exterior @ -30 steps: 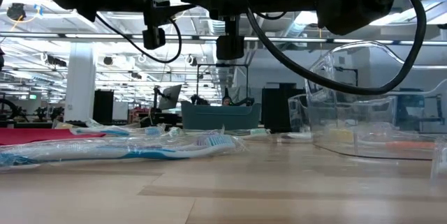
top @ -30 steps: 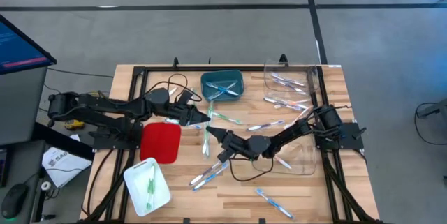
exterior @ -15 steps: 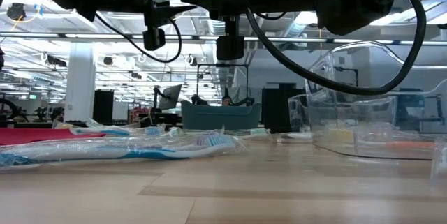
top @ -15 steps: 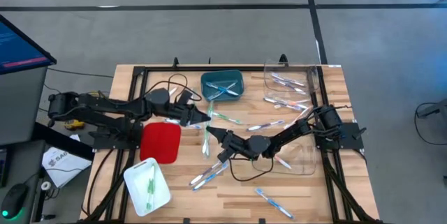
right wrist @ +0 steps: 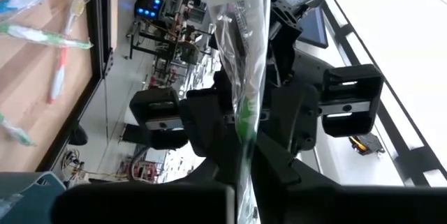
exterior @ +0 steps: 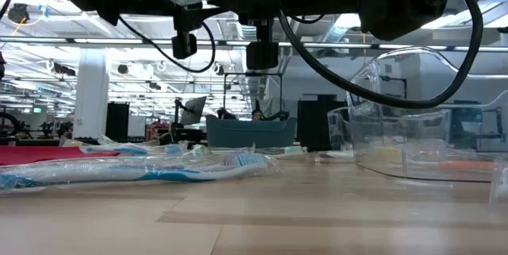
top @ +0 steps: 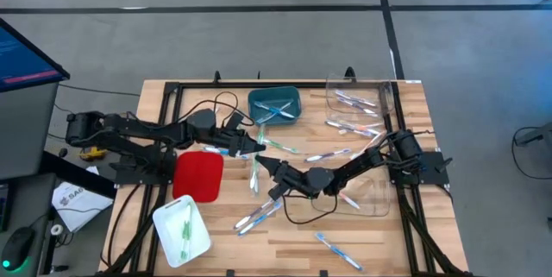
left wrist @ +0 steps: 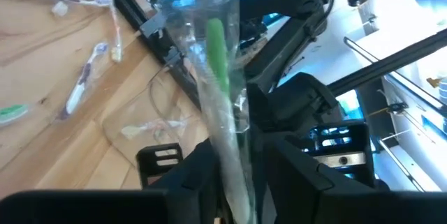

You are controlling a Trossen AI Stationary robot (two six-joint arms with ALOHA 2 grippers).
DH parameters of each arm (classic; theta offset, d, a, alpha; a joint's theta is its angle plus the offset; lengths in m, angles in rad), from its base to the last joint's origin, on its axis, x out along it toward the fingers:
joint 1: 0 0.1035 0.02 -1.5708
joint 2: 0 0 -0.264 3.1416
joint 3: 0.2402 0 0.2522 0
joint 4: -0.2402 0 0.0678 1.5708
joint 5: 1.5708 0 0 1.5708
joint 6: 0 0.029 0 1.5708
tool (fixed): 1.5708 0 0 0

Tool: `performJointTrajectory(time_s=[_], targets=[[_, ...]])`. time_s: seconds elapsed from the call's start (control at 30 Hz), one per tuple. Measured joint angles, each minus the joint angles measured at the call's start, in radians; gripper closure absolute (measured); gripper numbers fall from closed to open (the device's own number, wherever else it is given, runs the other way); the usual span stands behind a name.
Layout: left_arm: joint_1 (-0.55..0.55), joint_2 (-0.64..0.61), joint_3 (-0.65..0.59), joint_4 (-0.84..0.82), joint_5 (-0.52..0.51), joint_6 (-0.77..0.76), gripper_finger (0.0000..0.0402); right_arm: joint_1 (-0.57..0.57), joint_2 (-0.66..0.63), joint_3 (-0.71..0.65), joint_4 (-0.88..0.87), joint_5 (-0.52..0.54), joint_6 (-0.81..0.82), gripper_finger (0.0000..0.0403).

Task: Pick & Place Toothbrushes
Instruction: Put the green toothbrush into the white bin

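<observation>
Left pincer [top: 256,143] is closing on a green toothbrush in a clear wrapper [left wrist: 222,91]: in its wrist view the two dark fingers [left wrist: 192,175] are still apart around the wrapped handle and the brush sticks out forward past them. From above, this pincer is over the middle of the desk [top: 405,242], between the red tray [top: 197,176] and the teal bin [top: 274,107]. Right pincer [top: 269,170] sits just beside it, closed tight on the same wrapped green toothbrush [right wrist: 244,77], lifted off the wood.

The held brush being green, the white tray [top: 182,229] at the near left, which already holds green ones, looks like the likely goal. To do the carry well, I would move one arm at a time, since the two pincers are close together, and keep the grip firm because the slick wrapper could slip. Loose toothbrushes [top: 259,215] lie scattered on the boards, some in the clear container [top: 357,104] at the far right.
</observation>
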Motion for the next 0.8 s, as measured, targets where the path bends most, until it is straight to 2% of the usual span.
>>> performJointTrajectory(time_s=[0.17,0.33,0.8], targets=[[0.0,-0.008,0.001,-0.007,0.002,0.0,0.0329,0.0,0.0,0.001,0.003,0.003,-0.001,0.0389],[0.0,-0.008,0.001,-0.007,0.015,-0.006,0.0382,0.001,-0.002,0.001,-0.003,0.016,-0.005,0.0386],[0.0,-0.009,0.001,-0.006,0.018,0.0,0.0384,0.001,-0.002,0.0,0.03,0.031,0.023,0.0336]])
